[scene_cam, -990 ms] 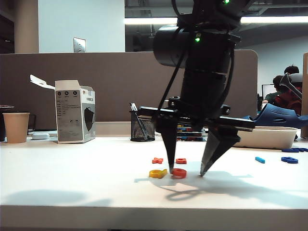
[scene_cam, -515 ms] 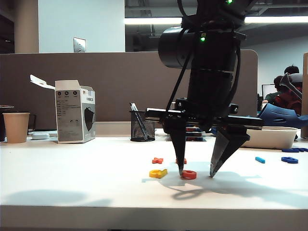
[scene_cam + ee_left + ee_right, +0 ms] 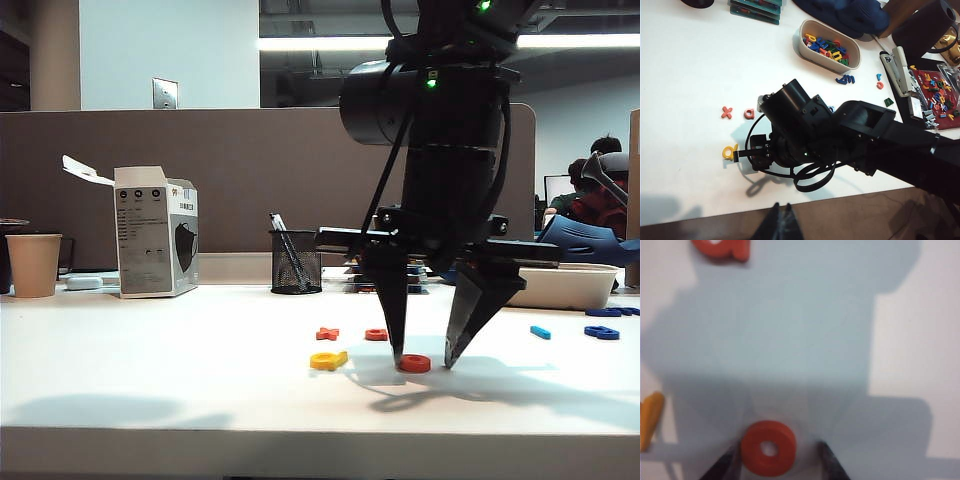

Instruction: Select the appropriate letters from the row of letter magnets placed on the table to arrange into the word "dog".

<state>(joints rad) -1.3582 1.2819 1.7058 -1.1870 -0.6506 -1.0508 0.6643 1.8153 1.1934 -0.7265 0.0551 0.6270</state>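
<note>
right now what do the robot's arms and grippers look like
Both arms are matte black. The right arm has a fat cylindrical wrist housing, green indicator lights, loose black cables, and a flat crossbar carrying two tapered, pointed black fingers. The right gripper is black too, with grey inner finger faces. The left gripper's dark tips barely show in its wrist view.

**Letters on the white table**

Red-orange ring "o" (image 3: 414, 363) flat on the table (image 3: 150, 380), well right of yellow "d" (image 3: 328, 360), also flat. Dark blue letters (image 3: 601, 332) far right, shapes unclear. Row of letter magnets (image 3: 350, 334) behind.
</note>
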